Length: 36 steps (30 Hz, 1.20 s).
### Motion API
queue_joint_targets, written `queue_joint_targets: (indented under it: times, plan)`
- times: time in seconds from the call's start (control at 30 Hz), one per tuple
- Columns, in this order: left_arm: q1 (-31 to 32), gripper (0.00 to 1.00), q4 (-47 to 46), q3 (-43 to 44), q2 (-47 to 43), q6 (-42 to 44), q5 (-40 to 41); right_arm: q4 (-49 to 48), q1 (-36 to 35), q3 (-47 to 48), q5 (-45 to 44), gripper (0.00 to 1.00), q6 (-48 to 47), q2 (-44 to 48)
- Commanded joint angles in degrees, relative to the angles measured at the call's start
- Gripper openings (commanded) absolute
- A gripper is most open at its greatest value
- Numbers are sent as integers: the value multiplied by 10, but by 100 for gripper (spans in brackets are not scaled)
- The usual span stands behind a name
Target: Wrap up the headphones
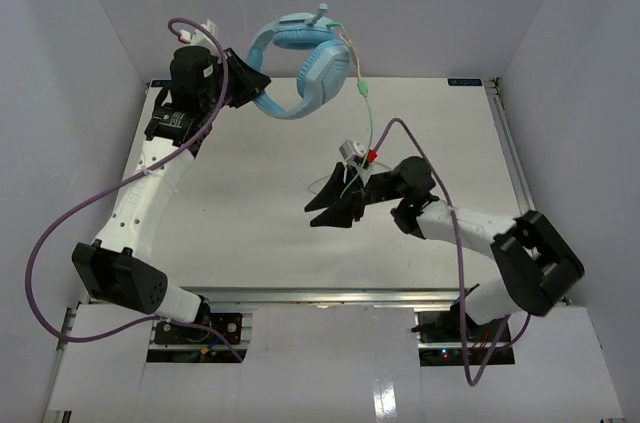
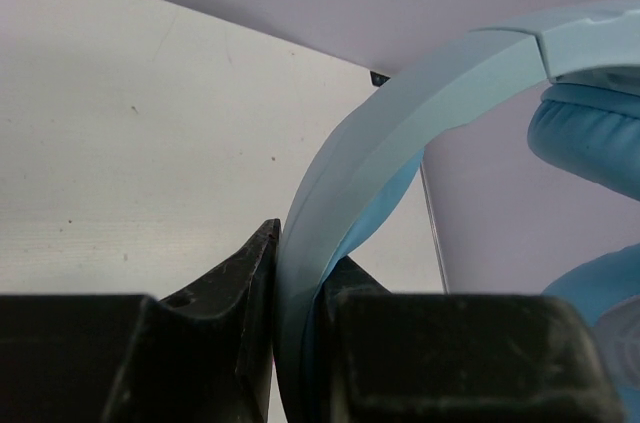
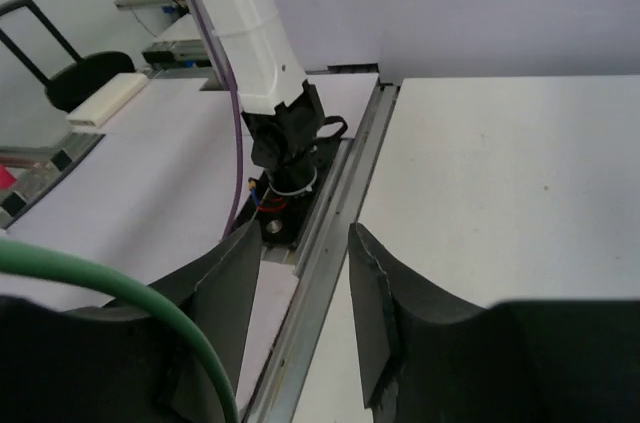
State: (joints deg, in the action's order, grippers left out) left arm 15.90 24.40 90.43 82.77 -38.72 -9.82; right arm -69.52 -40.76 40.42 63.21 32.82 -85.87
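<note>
Left gripper is clamped on the light blue headband, bottom centre of the left wrist view. We see the headphones at top centre of the overhead view, over the table's far edge. Right gripper sits mid-frame overhead, jaws apart with nothing between them. The pale-green cable crosses outside one finger, lower left of the right wrist view.

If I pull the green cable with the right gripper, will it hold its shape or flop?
Likely floppy: the cable hangs in a slack curve from the headphones clamped in the left gripper. Probably light and thin too, so it may slip through the right gripper, which is open.
</note>
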Motion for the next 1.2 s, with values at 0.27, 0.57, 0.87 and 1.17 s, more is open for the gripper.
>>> queue_joint_targets:
  times: [0.27,0.57,0.87,1.17]
  plan:
    - [-88,0,-70,-3,-11,-56,66,638,-33,133,-213,27,-451,91]
    - [-100,0,-81,-33,-62,-53,26,694,-30,147,-238,23,-482,84]
    - [-118,0,-39,-28,-30,29,49,817,-27,239,-308,19,-598,142]
    - [-63,0,56,-56,74,229,172,827,-39,304,-763,17,-932,167]
